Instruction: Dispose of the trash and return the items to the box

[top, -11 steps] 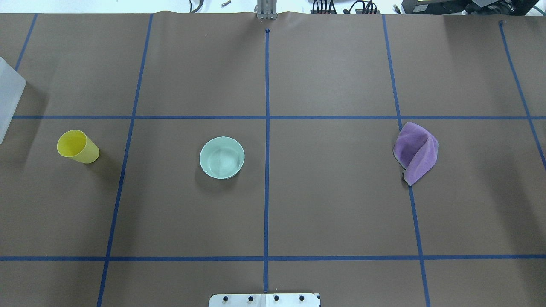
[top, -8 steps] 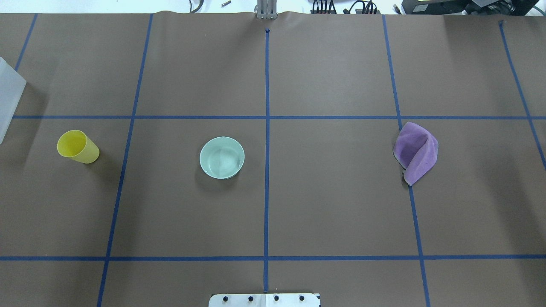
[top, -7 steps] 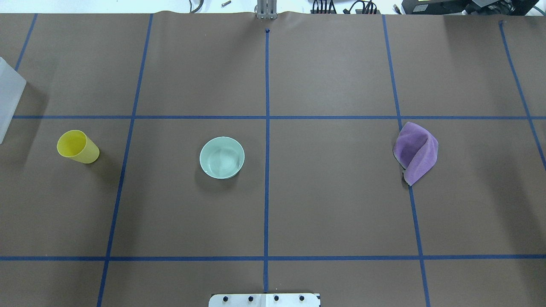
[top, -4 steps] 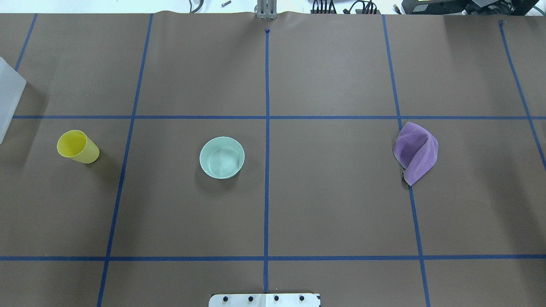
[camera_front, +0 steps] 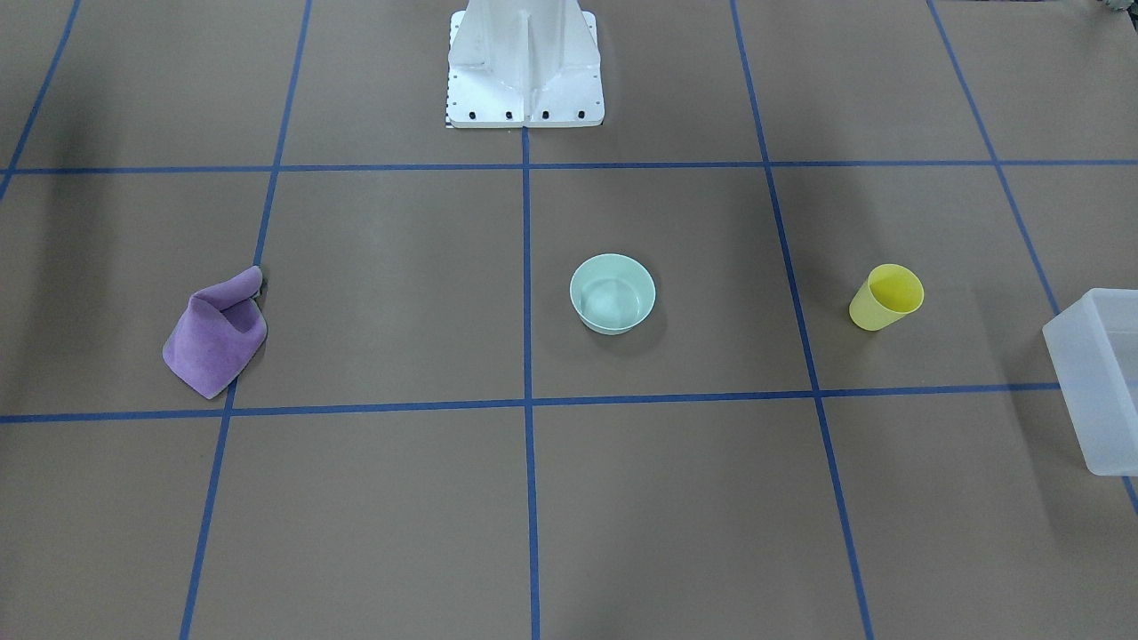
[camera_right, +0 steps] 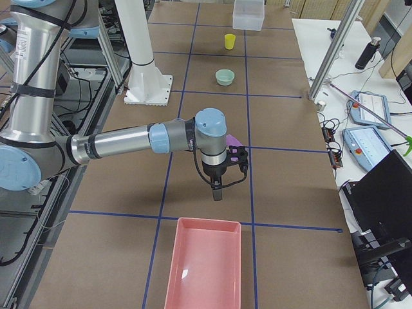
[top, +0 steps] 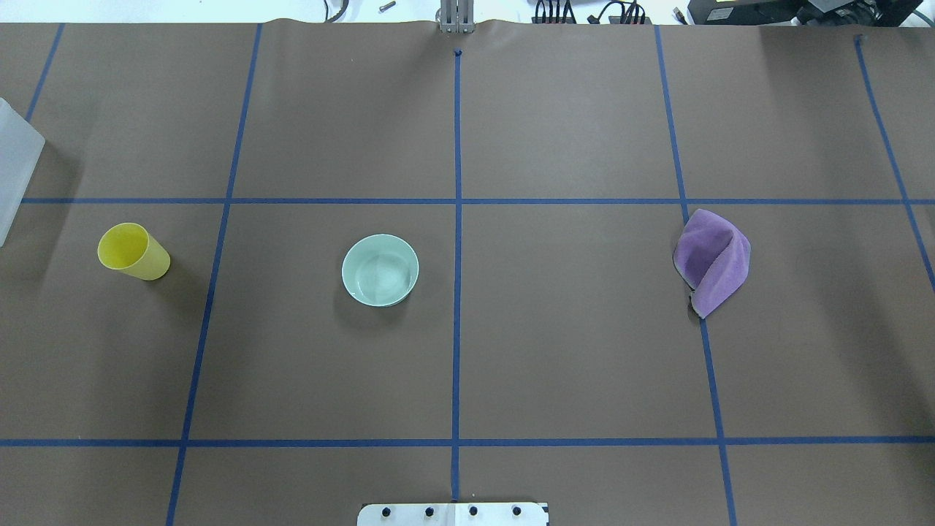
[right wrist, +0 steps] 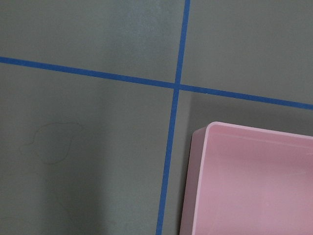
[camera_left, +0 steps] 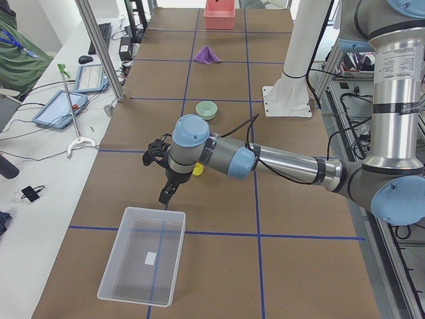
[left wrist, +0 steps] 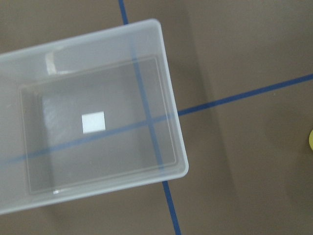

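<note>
- Brown surface [top: 570,351]: cup [top: 135,252], bowl [top: 380,269], purple cloth [top: 712,259], well apart.
- Both left fingers [camera_left: 164,195] and right fingers [camera_right: 217,192]: empty.
- Only side views show them; overhead misses pink tray [camera_right: 205,270].

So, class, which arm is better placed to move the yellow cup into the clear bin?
Left, probably: the left gripper hangs near the yellow cup and the clear bin; the right gripper is at the table's other end by the pink bin.

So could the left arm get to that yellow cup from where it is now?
Probably yes. The left gripper hangs above the table near the yellow cup, and nothing stands between them; the bowl and the box sit well clear.
</note>
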